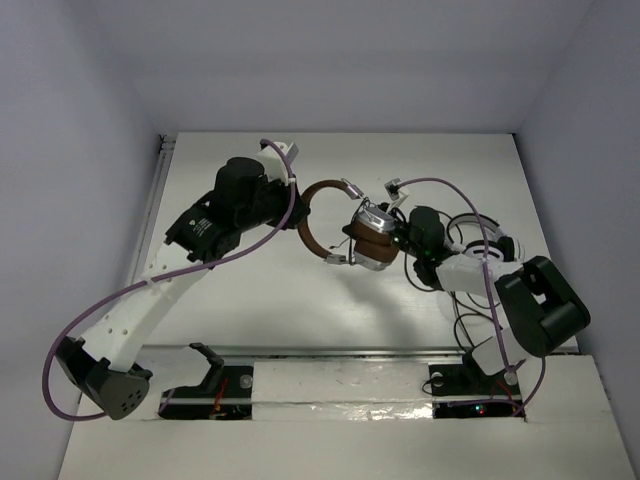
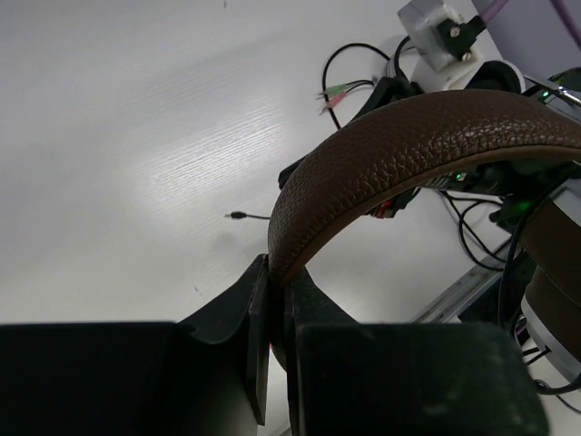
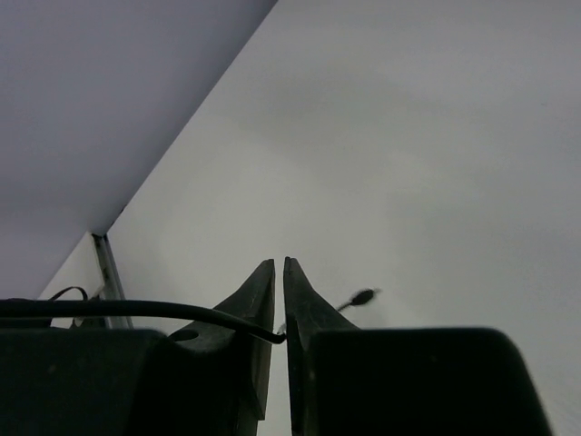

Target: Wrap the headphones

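Reaching away from its base at the near left corner, the left arm (image 1: 150,300) slopes up and over the table (image 1: 250,290). It bends at the elbow, and its wrist points right toward the middle of the far half. There the left gripper (image 2: 275,282) has its jaws clamped on the brown leather headband (image 2: 408,141), biting the strap near its middle, so the band arches up and away to the right of the fingers. The headphones (image 1: 365,240) are held up around the middle of the table. The headband loop is on the left and the silver cups with brown pads are stacked together on the right, just beside the right wrist. The right arm (image 1: 530,300) rises from its base at the near right, folds sharply at a bulky elbow out to the right, and doubles back leftward, bringing the right gripper (image 3: 279,272) in low against the cup side. Its jaws stand only a slit apart, and the thin black cable (image 3: 136,310) comes in from the left and ends right at that slit. Whether the fingers pinch it I cannot tell. A small plug (image 3: 361,296) shows a little beyond the right fingertip, over the white surface. Under the right forearm lies a second, white-and-black pair of headphones (image 1: 490,240) with loose black cable around it.
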`<state>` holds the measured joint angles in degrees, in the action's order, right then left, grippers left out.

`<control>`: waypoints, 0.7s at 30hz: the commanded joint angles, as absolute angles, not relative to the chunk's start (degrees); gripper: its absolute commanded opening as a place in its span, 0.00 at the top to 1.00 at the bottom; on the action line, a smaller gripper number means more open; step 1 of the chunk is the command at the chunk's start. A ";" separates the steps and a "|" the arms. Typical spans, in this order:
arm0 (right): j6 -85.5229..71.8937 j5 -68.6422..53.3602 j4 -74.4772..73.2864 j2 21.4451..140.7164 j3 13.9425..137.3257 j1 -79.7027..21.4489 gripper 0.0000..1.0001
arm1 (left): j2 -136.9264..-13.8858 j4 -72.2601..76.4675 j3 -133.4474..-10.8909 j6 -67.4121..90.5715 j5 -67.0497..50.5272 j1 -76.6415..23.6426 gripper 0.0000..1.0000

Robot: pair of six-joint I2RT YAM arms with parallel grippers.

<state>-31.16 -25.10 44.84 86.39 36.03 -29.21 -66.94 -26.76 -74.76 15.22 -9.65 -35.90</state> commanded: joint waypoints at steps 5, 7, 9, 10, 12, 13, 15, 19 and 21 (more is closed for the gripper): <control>-34.72 -27.86 57.74 89.91 35.15 -28.83 0.90 | -65.48 -21.62 -80.68 19.95 -10.72 -35.95 1.00; -34.63 -27.95 57.66 90.70 35.42 -28.83 1.00 | -66.09 -21.71 -81.82 20.13 -10.46 -35.95 1.00; -34.63 -27.60 57.74 90.79 35.07 -28.83 0.99 | -66.79 -22.23 -82.70 20.48 -9.41 -35.95 1.00; -34.89 -27.42 58.18 90.88 34.81 -28.83 0.98 | -66.97 -22.24 -83.58 20.83 -9.14 -35.95 1.00; -35.33 -27.07 58.62 91.23 34.37 -28.83 0.92 | -67.76 -21.89 -84.20 21.27 -8.44 -35.95 1.00; -35.85 -27.07 59.67 91.75 33.84 -28.83 0.91 | -68.11 -21.80 -84.90 21.53 -8.26 -35.43 1.00; -36.38 -27.51 60.55 92.37 33.58 -28.83 0.89 | -69.16 -21.10 -85.43 22.59 -8.78 -35.42 1.00; -36.65 -27.95 61.26 93.25 34.19 -28.83 0.89 | -69.87 -19.69 -86.22 24.17 -10.81 -35.42 1.00; -36.48 -27.95 61.08 93.25 34.54 -28.83 0.89 | -69.87 -19.42 -86.13 24.26 -10.81 -35.42 1.00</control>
